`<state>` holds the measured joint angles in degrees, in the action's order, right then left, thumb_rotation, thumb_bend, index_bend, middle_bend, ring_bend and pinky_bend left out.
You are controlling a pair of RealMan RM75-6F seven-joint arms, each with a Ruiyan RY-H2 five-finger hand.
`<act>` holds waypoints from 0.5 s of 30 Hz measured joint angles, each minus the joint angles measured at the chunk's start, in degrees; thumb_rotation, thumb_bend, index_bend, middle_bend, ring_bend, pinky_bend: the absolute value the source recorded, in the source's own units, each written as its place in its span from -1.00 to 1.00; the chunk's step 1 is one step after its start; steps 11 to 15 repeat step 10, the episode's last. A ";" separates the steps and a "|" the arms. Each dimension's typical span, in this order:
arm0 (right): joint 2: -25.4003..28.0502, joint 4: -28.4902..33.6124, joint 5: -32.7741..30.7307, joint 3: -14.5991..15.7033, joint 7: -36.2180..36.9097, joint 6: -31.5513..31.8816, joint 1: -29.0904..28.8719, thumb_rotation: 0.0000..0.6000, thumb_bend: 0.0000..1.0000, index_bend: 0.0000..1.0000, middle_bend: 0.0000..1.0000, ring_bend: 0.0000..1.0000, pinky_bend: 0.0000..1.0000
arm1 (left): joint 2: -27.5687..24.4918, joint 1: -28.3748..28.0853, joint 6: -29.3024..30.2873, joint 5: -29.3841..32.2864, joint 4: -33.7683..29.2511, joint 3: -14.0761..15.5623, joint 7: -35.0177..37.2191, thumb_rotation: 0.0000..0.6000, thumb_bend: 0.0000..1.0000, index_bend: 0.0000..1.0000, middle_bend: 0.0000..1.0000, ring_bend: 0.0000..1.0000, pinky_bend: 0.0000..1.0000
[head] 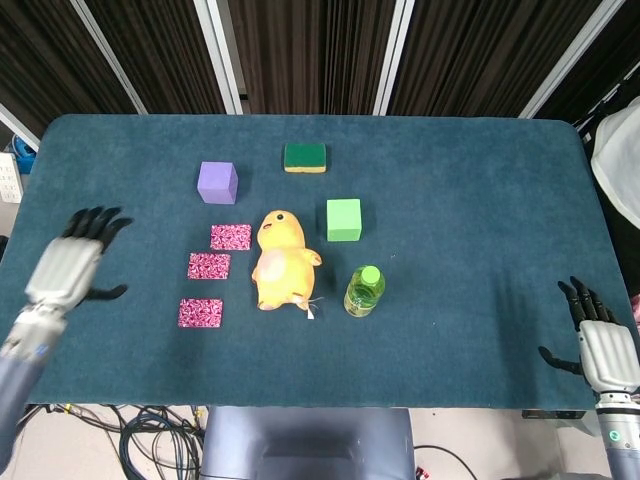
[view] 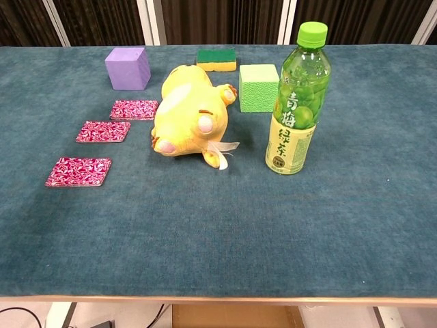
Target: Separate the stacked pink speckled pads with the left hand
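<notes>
Three pink speckled pads lie apart in a slanted row on the blue cloth: the far pad, the middle pad and the near pad. None overlaps another. My left hand hovers well left of them near the table's left edge, fingers spread and holding nothing; the chest view does not show it. My right hand stays at the front right corner, fingers apart and empty.
A yellow plush duck lies right beside the pads. A purple cube stands behind them. A green-and-yellow sponge, a green cube and a green tea bottle stand further right.
</notes>
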<state>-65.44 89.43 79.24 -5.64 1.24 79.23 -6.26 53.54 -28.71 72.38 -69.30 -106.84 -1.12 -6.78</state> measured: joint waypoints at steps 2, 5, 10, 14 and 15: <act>-0.32 -0.26 0.51 -0.07 0.00 0.72 0.05 1.00 -0.64 -1.00 -1.00 -0.90 -0.57 | -0.79 4.52 3.60 -4.26 1.36 1.92 4.93 1.00 -0.73 -0.63 -0.74 -1.00 -1.00; -0.69 -0.46 1.59 -0.04 -0.07 1.94 0.22 1.00 -0.64 -1.00 -1.00 -0.90 -0.57 | -1.48 10.08 8.30 -7.97 5.08 4.27 11.49 1.00 -0.73 -0.63 -0.74 -1.00 -1.00; -0.69 0.11 3.30 0.33 -0.15 3.69 0.73 1.00 -0.64 -1.00 -1.00 -0.90 -0.57 | -1.14 14.41 10.89 -9.31 11.78 5.33 18.41 1.00 -0.73 -0.63 -0.74 -1.00 -1.00; -0.69 0.11 3.30 0.33 -0.15 3.69 0.73 1.00 -0.64 -1.00 -1.00 -0.90 -0.57 | -1.14 14.41 10.89 -9.31 11.78 5.33 18.41 1.00 -0.73 -0.63 -0.74 -1.00 -1.00; -0.69 0.11 3.30 0.33 -0.15 3.69 0.73 1.00 -0.64 -1.00 -1.00 -0.90 -0.57 | -1.14 14.41 10.89 -9.31 11.78 5.33 18.41 1.00 -0.73 -0.63 -0.74 -1.00 -1.00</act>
